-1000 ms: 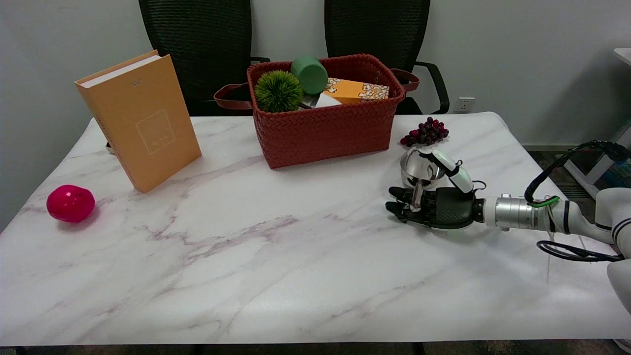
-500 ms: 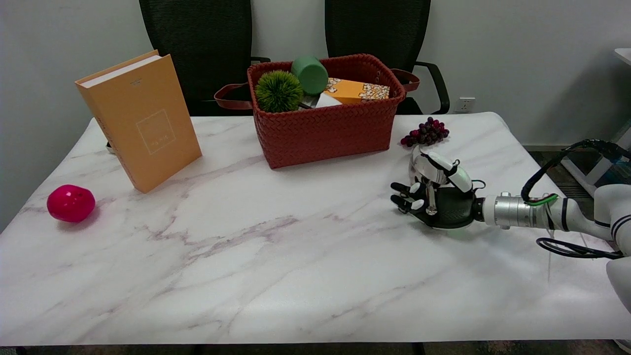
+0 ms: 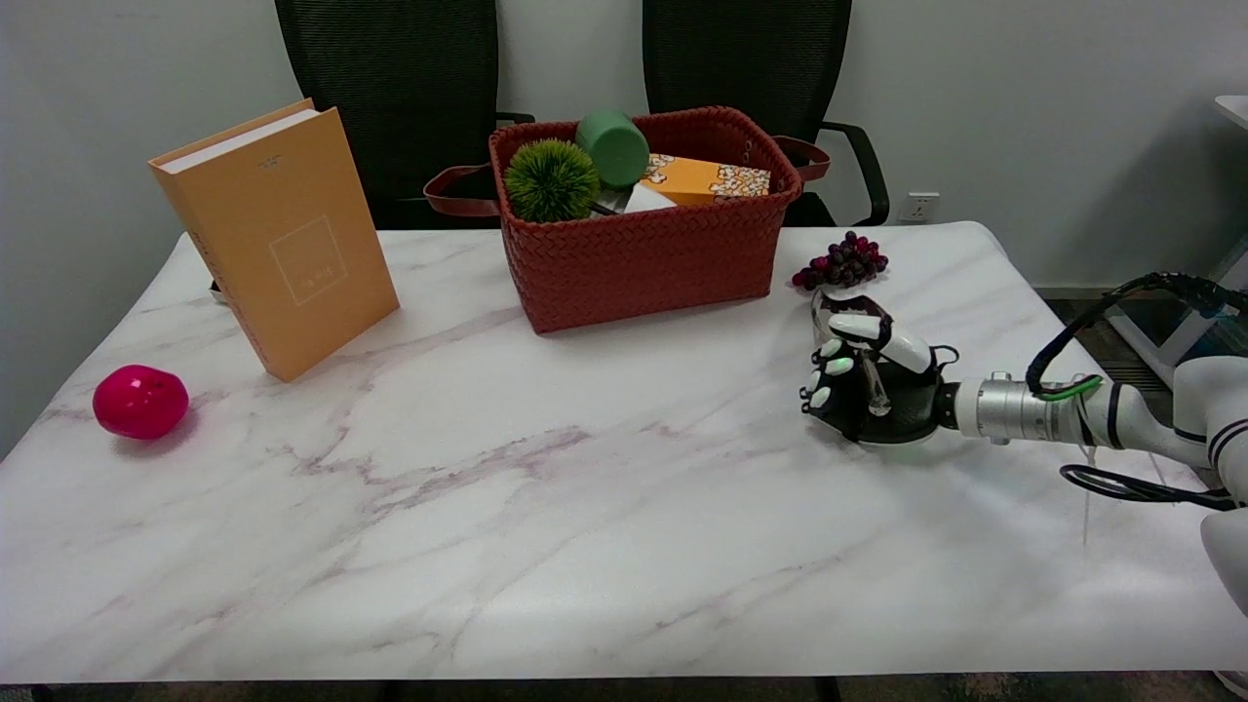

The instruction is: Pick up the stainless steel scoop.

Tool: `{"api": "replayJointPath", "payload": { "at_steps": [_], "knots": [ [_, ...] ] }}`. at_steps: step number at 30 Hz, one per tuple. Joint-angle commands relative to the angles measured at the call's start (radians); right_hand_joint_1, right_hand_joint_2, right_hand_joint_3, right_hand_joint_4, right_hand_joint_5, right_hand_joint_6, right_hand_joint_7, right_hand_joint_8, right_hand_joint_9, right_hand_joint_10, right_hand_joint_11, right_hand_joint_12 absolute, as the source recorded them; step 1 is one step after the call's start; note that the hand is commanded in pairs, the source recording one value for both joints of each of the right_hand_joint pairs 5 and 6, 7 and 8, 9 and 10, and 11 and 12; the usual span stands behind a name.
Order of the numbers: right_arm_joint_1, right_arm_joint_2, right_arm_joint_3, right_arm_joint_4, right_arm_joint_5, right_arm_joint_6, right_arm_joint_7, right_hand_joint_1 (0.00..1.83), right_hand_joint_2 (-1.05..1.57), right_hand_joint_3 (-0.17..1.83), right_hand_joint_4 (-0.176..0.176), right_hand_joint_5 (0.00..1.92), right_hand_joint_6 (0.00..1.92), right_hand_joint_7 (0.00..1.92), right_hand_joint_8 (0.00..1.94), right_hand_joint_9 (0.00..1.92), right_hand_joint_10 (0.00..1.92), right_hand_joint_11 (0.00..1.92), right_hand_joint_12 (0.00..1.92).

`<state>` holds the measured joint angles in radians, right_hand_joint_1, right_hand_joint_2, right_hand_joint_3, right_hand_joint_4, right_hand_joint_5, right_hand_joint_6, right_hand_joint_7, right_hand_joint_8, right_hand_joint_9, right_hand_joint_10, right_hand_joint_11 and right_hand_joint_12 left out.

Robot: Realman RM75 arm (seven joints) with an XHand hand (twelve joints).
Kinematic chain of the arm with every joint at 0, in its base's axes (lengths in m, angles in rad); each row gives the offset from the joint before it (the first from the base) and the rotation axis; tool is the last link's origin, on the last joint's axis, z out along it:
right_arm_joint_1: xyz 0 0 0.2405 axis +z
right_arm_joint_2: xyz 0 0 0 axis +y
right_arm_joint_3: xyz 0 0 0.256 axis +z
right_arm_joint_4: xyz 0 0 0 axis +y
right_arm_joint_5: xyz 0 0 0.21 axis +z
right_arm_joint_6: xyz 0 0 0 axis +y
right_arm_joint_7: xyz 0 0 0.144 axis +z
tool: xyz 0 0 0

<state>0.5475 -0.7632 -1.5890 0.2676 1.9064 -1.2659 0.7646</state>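
Steel is in my grip now: my right robot hand has its fingers curled in around the stainless steel scoop, with the slim handle running across the palm and the thumb laid over the top. The bowl of the scoop pokes out at the 12 o'clock side of my robot hand, toward the grapes, which lie just beyond it in the same direction. I judge the scoop to be tipped up off the bench, though I cannot tell whether its bowl is fully clear of the marble.

What worries me is the hold itself. The handle is thin, smooth metal, and the heavy part, the bowl, hangs outside my grasp. If my fingers are not tight, the bowl's weight could make the scoop swivel or slide out as I lift. A fast rise or a wrist twist would make that worse.

The neighbours matter too. The grapes sit near at 12 o'clock, and the red woven basket stands at about 10 o'clock from my robot hand; drifting that way while lifting could knock the grapes or clip the basket wall. A straight, slow lift looks safest to me.
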Motion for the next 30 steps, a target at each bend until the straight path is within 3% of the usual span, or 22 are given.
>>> {"api": "replayJointPath", "payload": {
  "at_steps": [1,17,21,30],
  "knots": [
    [-0.002,0.004,0.008,0.041,-0.004,0.066,-0.002,1.06,0.90,0.38,0.000,1.29,1.29,1.40,1.40,1.06,1.06,1.14,1.14],
    [-0.007,0.005,0.039,0.106,0.005,0.119,-0.011,1.04,1.26,0.44,0.000,1.35,1.35,1.50,1.50,1.08,1.08,1.14,1.14],
    [-0.011,0.007,0.041,0.123,-0.001,0.132,-0.011,0.97,1.34,0.55,0.000,1.42,1.42,1.57,1.57,1.13,1.13,1.11,1.11],
    [-0.016,0.007,0.046,0.143,0.007,0.155,-0.042,0.92,1.44,0.44,0.000,1.70,1.70,1.65,1.65,1.19,1.19,1.10,1.10]
  ]
}}
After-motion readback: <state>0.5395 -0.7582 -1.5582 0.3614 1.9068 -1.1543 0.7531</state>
